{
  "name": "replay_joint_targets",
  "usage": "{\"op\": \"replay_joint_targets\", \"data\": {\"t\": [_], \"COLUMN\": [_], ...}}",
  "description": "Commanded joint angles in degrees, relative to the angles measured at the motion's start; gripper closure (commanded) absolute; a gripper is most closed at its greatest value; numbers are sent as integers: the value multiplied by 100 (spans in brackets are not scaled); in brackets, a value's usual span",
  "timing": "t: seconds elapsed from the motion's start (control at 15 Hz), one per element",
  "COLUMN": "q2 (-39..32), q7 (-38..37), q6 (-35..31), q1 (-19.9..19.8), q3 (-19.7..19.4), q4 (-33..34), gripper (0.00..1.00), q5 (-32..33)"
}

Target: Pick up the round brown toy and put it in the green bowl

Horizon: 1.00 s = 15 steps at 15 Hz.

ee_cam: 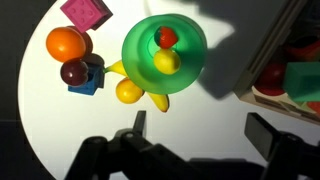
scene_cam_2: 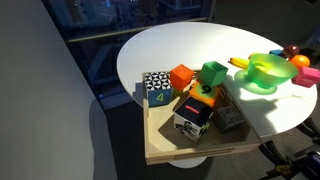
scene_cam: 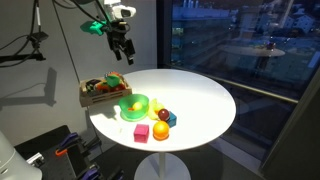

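Note:
The round brown toy (ee_cam: 73,72) is a small dark reddish ball resting against a blue cube (ee_cam: 90,80), just below the orange round toy (ee_cam: 64,43). It also shows in an exterior view (scene_cam: 163,114). The green bowl (ee_cam: 165,48) stands to its right and holds a small yellow and red toy; the bowl shows in both exterior views (scene_cam: 133,105) (scene_cam_2: 262,73). My gripper (ee_cam: 200,130) is open and empty, high above the table, over bare tabletop below the bowl in the wrist view. In an exterior view it hangs above the crate side of the table (scene_cam: 122,52).
A wooden crate of toys (ee_cam: 262,92) (scene_cam: 100,97) sits beside the bowl. A pink-red cube (ee_cam: 88,12) (scene_cam: 141,132) and yellow toys (ee_cam: 128,91) lie near the bowl. In an exterior view, blocks fill a crate in front (scene_cam_2: 190,105). The table is round and white (scene_cam: 200,100).

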State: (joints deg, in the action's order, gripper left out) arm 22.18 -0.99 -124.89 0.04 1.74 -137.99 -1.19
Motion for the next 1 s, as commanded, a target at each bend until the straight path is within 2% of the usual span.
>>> {"op": "replay_joint_targets", "data": {"t": [0.0, 0.53, 0.93], "q2": [-626, -1837, -2411], "q7": [-196, -344, -302], "q6": [131, 460, 572], "q1": [-173, -383, -508], "q3": [-65, -333, -617], "q4": [636, 1571, 1867], "gripper": [0, 0, 0], "q5": [229, 322, 527]}}
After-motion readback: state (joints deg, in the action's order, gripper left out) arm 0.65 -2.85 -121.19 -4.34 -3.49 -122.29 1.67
